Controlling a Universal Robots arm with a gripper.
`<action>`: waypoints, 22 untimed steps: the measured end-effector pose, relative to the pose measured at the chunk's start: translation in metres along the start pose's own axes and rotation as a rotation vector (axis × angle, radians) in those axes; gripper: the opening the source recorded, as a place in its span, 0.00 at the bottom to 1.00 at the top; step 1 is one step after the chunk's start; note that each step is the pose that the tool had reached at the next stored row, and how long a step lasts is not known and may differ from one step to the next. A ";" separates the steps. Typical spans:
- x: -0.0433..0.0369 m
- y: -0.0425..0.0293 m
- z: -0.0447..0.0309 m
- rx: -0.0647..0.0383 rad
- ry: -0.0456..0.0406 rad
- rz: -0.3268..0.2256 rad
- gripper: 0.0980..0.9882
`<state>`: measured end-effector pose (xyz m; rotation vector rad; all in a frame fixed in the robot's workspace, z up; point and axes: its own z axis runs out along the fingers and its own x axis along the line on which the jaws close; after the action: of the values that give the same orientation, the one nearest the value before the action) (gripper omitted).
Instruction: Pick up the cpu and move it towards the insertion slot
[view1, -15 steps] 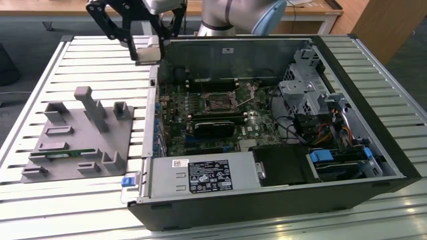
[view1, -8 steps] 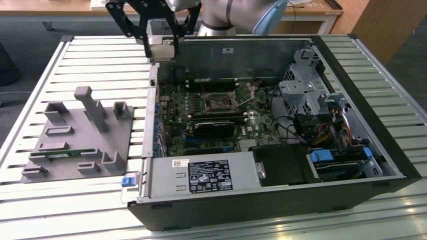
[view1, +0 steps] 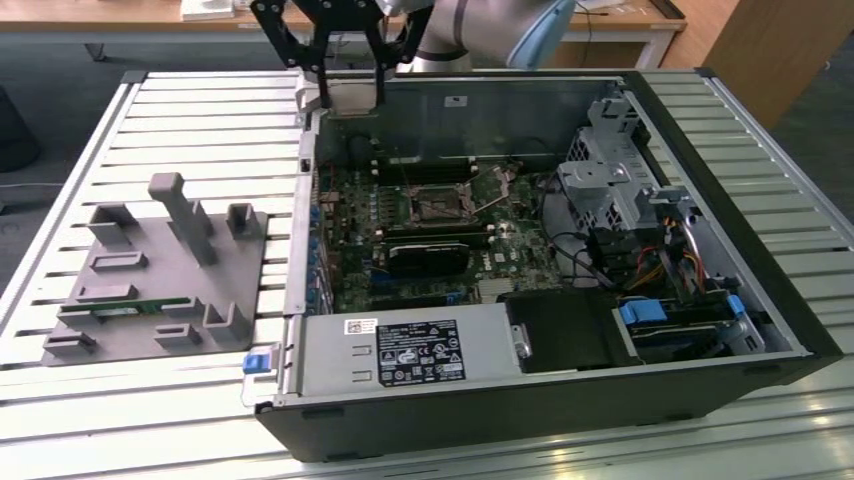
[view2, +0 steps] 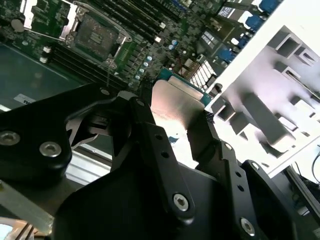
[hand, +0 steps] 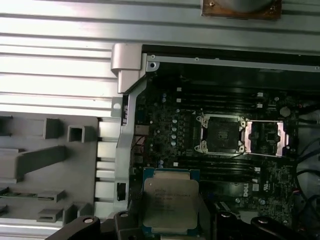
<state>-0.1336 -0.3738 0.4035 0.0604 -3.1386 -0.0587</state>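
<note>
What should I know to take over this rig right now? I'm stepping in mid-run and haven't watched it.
Gripper: shut on the cpu, carrying it in the air above the open computer case.
Insertion slot: on the motherboard, its metal bracket flipped open, the socket bare.
Grey fixture tray: beside the case at the exterior view's left, a green memory stick lying in it.
Done: cpu picked up and brought over the case's edge.
Left: the cpu is not yet over the slot; the rest of the way is open.
</note>
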 end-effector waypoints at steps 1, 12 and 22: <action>-0.0030 0.0017 0.0004 0.000 -0.0001 0.000 0.49; -0.0252 0.0240 0.0047 0.000 -0.0001 0.000 0.49; -0.0513 0.0385 0.0088 0.000 -0.0001 0.000 0.49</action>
<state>-0.0839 -0.3330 0.3961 0.0604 -3.1387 -0.0585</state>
